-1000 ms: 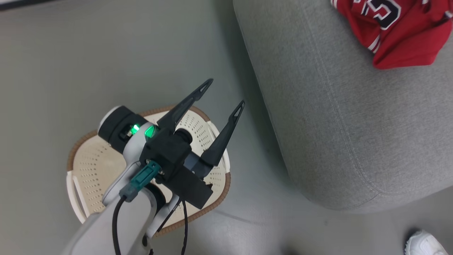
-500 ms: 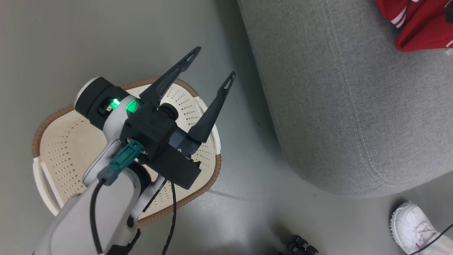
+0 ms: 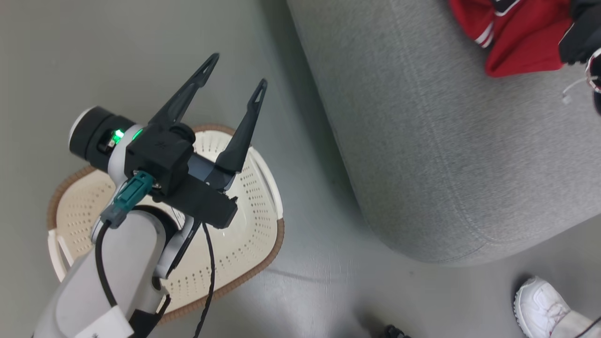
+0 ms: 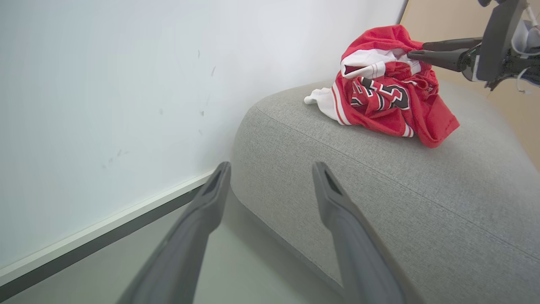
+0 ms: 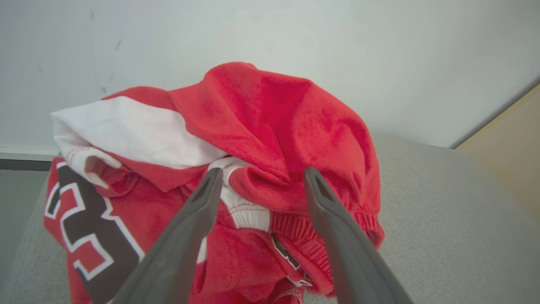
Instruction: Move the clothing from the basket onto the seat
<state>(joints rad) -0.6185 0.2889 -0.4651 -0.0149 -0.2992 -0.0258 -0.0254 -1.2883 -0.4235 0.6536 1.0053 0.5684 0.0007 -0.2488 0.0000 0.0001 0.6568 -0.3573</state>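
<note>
Red sports clothing [image 4: 379, 97] w/ white panels & navy number lies bunched on big grey fabric seat [image 3: 446, 141], right gripper [image 5: 262, 171] jaws spread wide, tips at pile's top fold, left gripper [image 3: 238, 69] wide apart too, holding nothing, above oval cream perforated plastic basket [image 3: 277, 234] on floor [image 3: 94, 56].

You have one number to read: a dark number [image 4: 382, 93] outlined in white, on the red clothing [image 4: 426, 122]. In the left wrist view it looks like 23, though creases bend both digits. In the right wrist view, folds cut it down to one blocky digit. A small dark tag [image 5: 283, 250] on the ribbed hem is too small to read.
</note>
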